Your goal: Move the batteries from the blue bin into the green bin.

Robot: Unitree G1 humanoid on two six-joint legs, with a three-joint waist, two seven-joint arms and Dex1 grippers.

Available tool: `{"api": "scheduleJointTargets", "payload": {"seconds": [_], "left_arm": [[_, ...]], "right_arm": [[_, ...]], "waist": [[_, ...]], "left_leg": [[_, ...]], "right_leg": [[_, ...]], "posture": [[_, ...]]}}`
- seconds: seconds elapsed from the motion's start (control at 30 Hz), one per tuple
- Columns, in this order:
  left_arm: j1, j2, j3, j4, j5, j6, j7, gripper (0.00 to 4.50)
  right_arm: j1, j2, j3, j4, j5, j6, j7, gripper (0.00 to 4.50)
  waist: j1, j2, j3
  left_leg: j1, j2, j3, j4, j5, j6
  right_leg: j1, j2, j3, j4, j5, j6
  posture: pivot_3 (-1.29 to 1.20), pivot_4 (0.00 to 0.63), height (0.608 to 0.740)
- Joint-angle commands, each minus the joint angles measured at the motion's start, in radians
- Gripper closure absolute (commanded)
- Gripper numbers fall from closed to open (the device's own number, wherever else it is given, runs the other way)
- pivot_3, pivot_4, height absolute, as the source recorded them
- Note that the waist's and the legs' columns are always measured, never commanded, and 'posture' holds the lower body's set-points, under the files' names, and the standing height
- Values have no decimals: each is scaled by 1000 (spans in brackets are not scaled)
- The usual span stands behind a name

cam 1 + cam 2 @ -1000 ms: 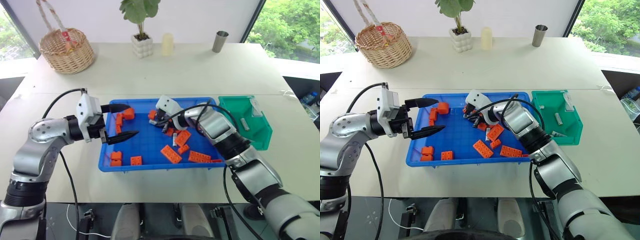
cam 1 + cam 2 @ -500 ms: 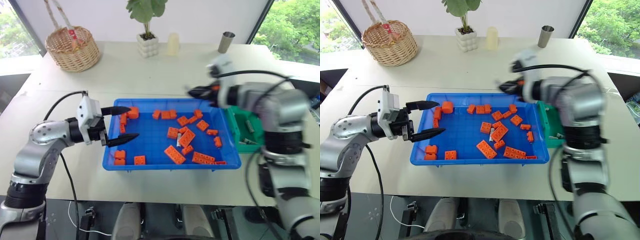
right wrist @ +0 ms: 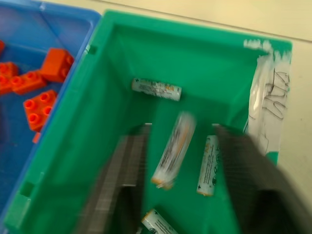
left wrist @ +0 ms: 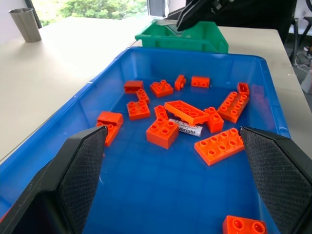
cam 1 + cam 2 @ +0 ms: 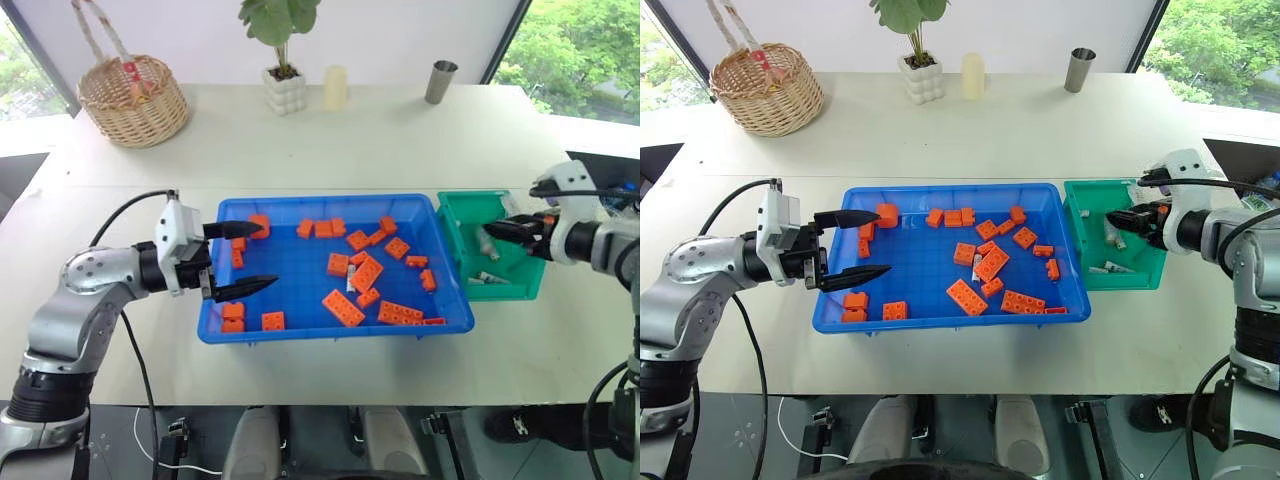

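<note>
The blue bin (image 5: 330, 331) lies in the middle of the table, strewn with orange bricks. One battery (image 4: 185, 128) rests on its floor, half under a brick. My left gripper (image 5: 268, 255) hovers open and empty over the bin's left end. To the right stands the green bin (image 5: 522, 276). My right gripper (image 5: 491, 229) hangs over it, open. Between its spread fingers a blurred battery (image 3: 173, 148) is loose in the air, touching neither finger. Several other batteries (image 3: 157, 89) lie on the green bin's floor.
Orange bricks (image 5: 342, 307) are scattered over the blue bin's floor. At the back of the table stand a wicker basket (image 5: 133, 100), a potted plant (image 5: 285, 88), a pale candle (image 5: 334, 88) and a metal cup (image 5: 440, 82).
My right gripper has swung from the middle of the blue bin to over the green bin and opened, letting the battery go. The left gripper has stayed put.
</note>
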Motion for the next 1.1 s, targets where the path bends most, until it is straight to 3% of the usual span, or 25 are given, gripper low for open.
{"api": "scheduleJointTargets", "payload": {"seconds": [0.03,0.07,0.23,0.37,0.77,1.1], "left_arm": [[-10,3,11,-10,-6,-7,-5,0],[-9,3,12,-12,-6,-6,-3,0],[-1,5,19,-16,-7,-6,1,0],[3,3,19,-21,-6,-6,9,0],[15,13,36,-41,-9,-6,23,0],[38,28,52,-64,-17,-1,35,0]], "right_arm": [[-66,-41,7,-31,12,-80,20,269],[-71,-55,27,-45,12,-129,49,46],[-37,-111,136,-210,92,-192,211,46],[-51,-64,238,-292,152,-167,247,46],[-92,162,450,-246,127,-94,108,46],[-54,164,498,-210,86,-105,57,46]], "waist": [[0,0,0],[0,0,0],[3,0,0],[3,0,0],[6,0,0],[5,0,0]], "left_leg": [[0,0,0,0,0,0],[0,0,0,0,0,0],[-1,0,-1,0,0,0],[-1,1,-1,1,0,0],[-2,0,-1,1,0,0],[-2,0,-1,1,0,0]], "right_leg": [[0,0,0,0,0,0],[0,0,0,0,0,1],[0,0,0,-1,1,1],[0,0,0,-1,1,1],[0,-1,0,0,0,1],[0,-1,0,0,0,1]], "posture": [[0,150,736],[0,150,736],[0,150,736],[0,150,736],[0,150,736],[0,150,736]]}}
